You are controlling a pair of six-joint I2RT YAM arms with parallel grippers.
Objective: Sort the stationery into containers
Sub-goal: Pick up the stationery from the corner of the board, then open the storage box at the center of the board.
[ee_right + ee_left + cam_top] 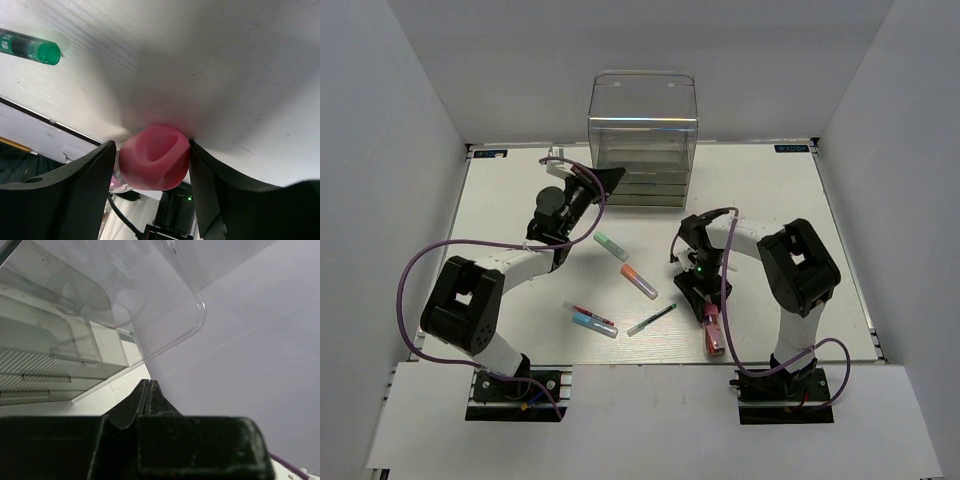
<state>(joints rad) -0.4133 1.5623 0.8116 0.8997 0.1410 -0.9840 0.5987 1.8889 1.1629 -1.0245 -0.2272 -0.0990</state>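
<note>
The tall clear container point(642, 135) with stacked drawers stands at the back centre. My left gripper point(611, 178) is shut and empty just off its front left corner; in the left wrist view the closed fingertips point(146, 389) sit below the clear box point(100, 305). My right gripper point(712, 325) is closing on a red-pink capped marker point(714, 338) low over the table near the front edge; the cap point(155, 157) fills the space between the jaws. On the table lie a green-capped marker point(611, 246), an orange-capped marker point(639, 281), a pink and a blue marker point(590, 318) and a thin dark pen point(652, 320).
The white table point(770, 220) is walled in by grey panels at left, right and back. A dark pen with a green end point(30, 47) lies close to my right gripper. Purple cables loop around both arms.
</note>
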